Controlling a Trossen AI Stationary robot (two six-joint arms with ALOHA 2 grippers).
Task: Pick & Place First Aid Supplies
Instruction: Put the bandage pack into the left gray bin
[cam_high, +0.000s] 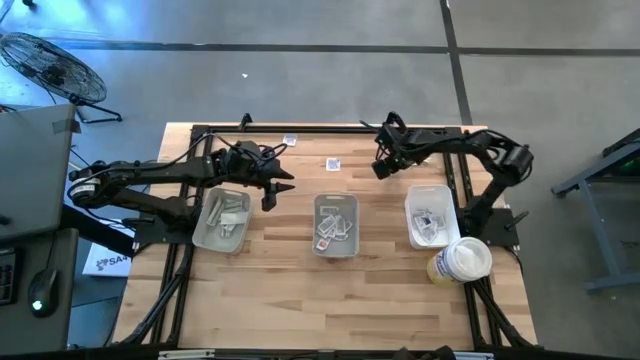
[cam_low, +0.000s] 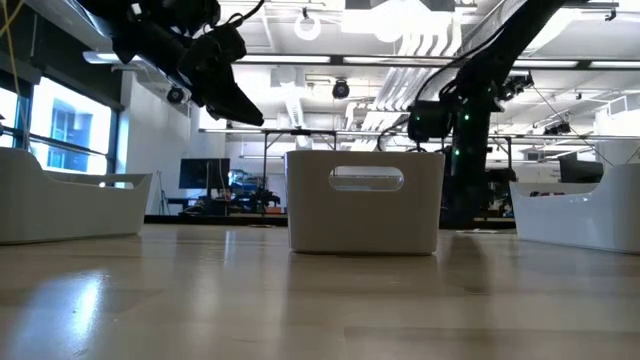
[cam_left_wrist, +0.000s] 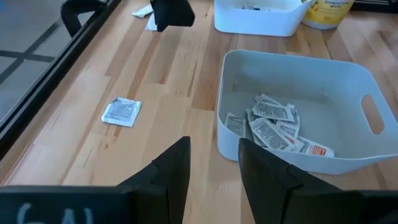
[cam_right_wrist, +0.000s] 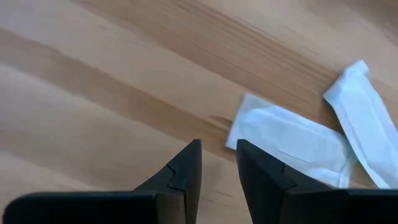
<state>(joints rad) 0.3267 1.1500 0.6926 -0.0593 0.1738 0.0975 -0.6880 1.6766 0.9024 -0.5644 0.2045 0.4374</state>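
Two claws empty, loose packets left at desk's far edge

Three trays are seen in a row across the desk (cam_high: 300, 300): left tray (cam_high: 222, 220) w/ pale strips, centre tray (cam_left_wrist: 298, 118) w/ square printed sachets (cam_left_wrist: 273, 124), right tray (cam_high: 430, 215) w/ more packets; a round tub (cam_high: 462, 262) is set just beside the right tray.

Left claw (cam_left_wrist: 211, 165) is held above the desk between left and centre trays, fingers parted, nothing gripped. One square sachet (cam_left_wrist: 121, 112) is seen lying flat on bare wood beyond it, apart from the centre tray.

Right claw (cam_right_wrist: 217, 163) is poised low over the far edge, fingers slightly apart, nothing between them. Two white oblong wrappers (cam_right_wrist: 292, 140) lie overlapped just ahead.

Judged: pick is about to be made. Flat wrappers should be approached steeply, one finger slid to the exposed edge so only one is lifted; overlap may cause both to be dragged.
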